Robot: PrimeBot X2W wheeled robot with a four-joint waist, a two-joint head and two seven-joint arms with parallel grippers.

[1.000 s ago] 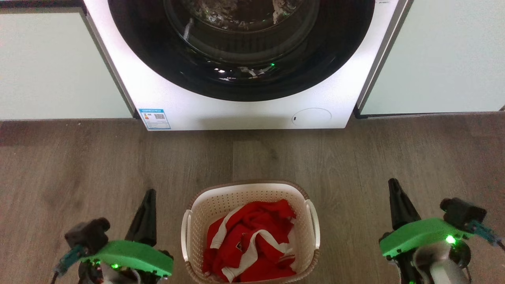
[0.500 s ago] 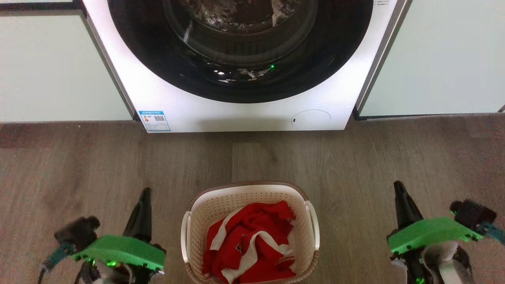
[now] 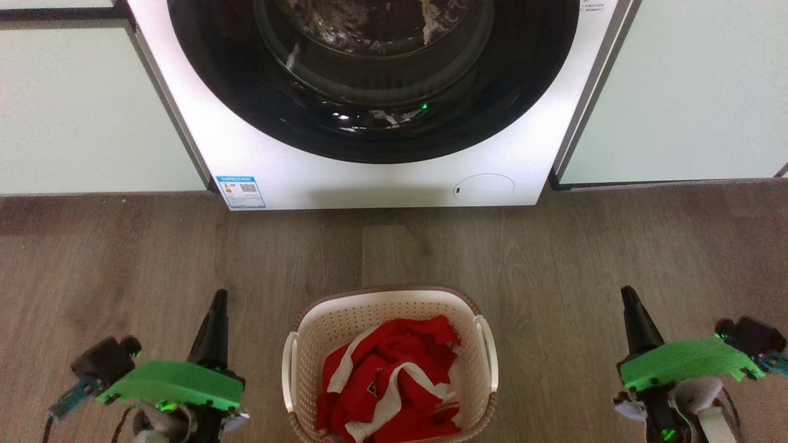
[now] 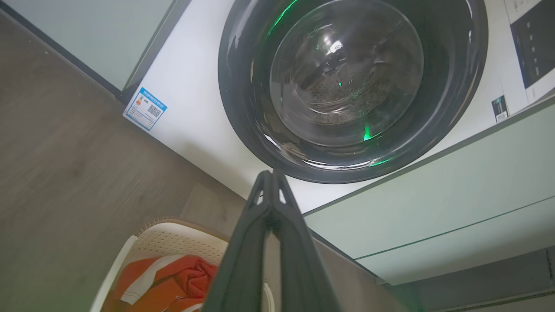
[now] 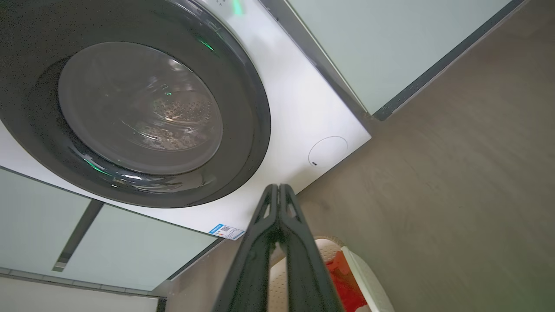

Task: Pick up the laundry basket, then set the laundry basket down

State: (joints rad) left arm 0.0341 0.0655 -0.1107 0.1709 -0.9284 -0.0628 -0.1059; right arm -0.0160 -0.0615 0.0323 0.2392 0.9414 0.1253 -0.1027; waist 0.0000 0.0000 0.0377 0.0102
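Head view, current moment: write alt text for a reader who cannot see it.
A small cream-white perforated plastic laundry basket, brown-rimmed, holding a crumpled red-and-white garment, stands on a grey-brown wood-look floor before a white front-loading washing machine with a dark round door. The left gripper and right gripper, both shut, flank it without touching.

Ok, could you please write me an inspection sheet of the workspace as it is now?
Surface: wood-look floor, level.
Job's things: laundry basket upright on the floor, apart from the washing machine; red-and-white garment inside.
Clutter: nothing seen.
End effectors: left end effector and right end effector shut, either side of the basket, touching nothing.
Cables: thin lead at the left wrist, away from the basket.
Surroundings: washing machine door shut; pale cabinets on both sides.
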